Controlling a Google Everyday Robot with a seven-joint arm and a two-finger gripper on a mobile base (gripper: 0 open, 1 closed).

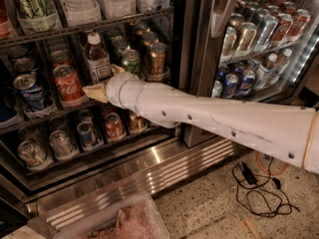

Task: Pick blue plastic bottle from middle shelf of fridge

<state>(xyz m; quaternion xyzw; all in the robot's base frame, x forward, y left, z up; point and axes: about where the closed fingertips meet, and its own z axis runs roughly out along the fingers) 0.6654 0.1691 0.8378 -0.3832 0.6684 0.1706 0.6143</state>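
The blue plastic bottle stands upright on the middle shelf of the open fridge. It has a white cap, reddish-brown contents and a white label. My gripper is at the end of my white arm, which reaches in from the right. The gripper sits at the bottle's lower part, with cream-coloured parts showing below left of the bottle's base and at its right side. The bottle's base is hidden behind the gripper.
A red cola can stands just left of the bottle, and green and bronze cans stand to its right. More cans fill the shelf below. A closed glass door stands at the right. A cable and a plastic bin lie on the floor.
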